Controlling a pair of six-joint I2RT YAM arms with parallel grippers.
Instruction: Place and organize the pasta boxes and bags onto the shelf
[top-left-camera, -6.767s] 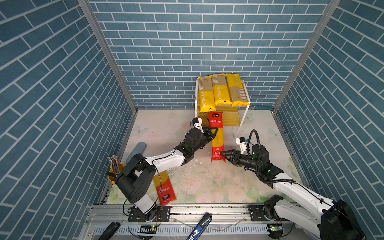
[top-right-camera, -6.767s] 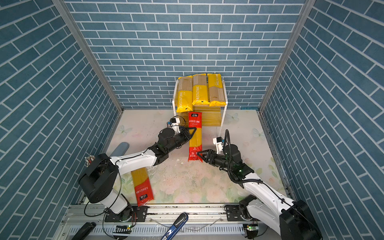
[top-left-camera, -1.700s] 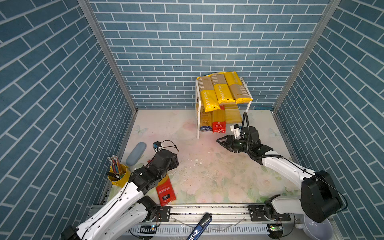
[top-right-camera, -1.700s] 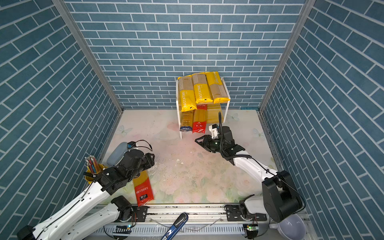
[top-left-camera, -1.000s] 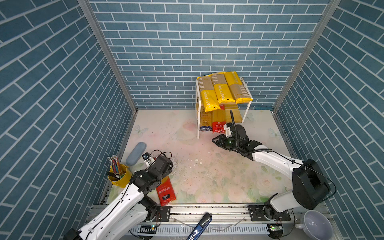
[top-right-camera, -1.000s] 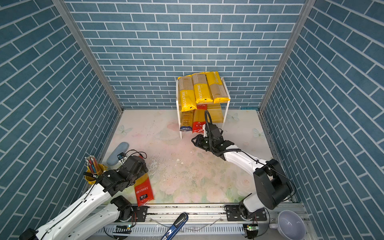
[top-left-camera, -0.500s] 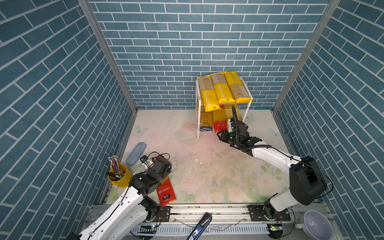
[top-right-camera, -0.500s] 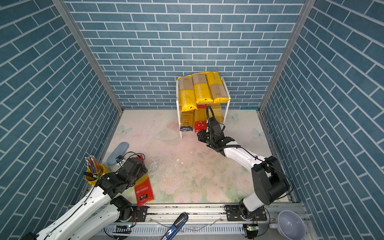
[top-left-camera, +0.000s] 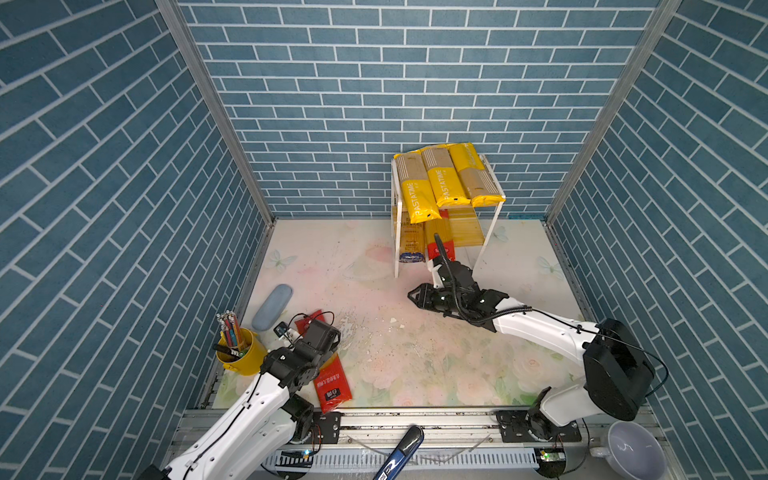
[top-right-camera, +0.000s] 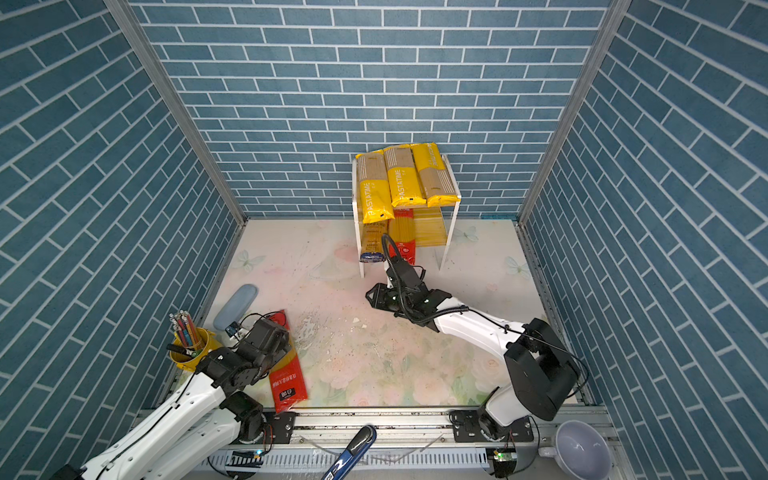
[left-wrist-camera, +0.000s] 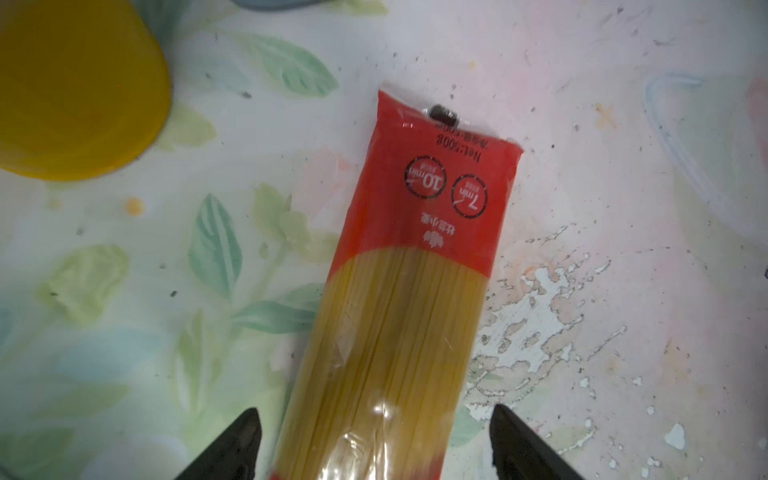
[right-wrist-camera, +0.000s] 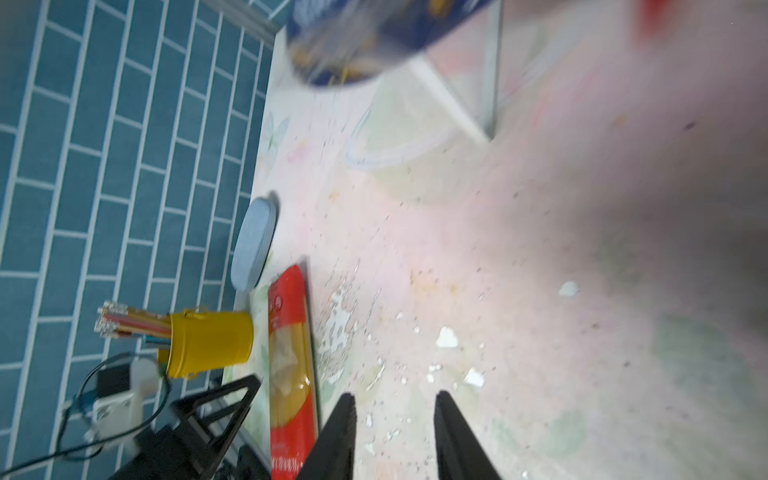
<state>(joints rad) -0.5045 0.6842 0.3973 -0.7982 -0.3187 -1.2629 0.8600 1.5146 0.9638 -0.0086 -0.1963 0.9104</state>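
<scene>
Left gripper (left-wrist-camera: 374, 409) wide astride red-ended pack (left-wrist-camera: 415, 270), long axis front-to-back.

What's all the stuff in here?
yellow packs: three, yellow, top tier
blue-ended pack: one, dark blue, lower tier
red-ended packs: two, red, one lower tier, one on table
shelf: one, wood and white, back wall
case: one, grey-blue, table left
pencil cup: one, yellow, front left
mug: one, grey, front right
tool: one, blue-black, front rail
left gripper: one, black, open astride table's red pack
right gripper: one, black, mostly shut, before shelf
</scene>
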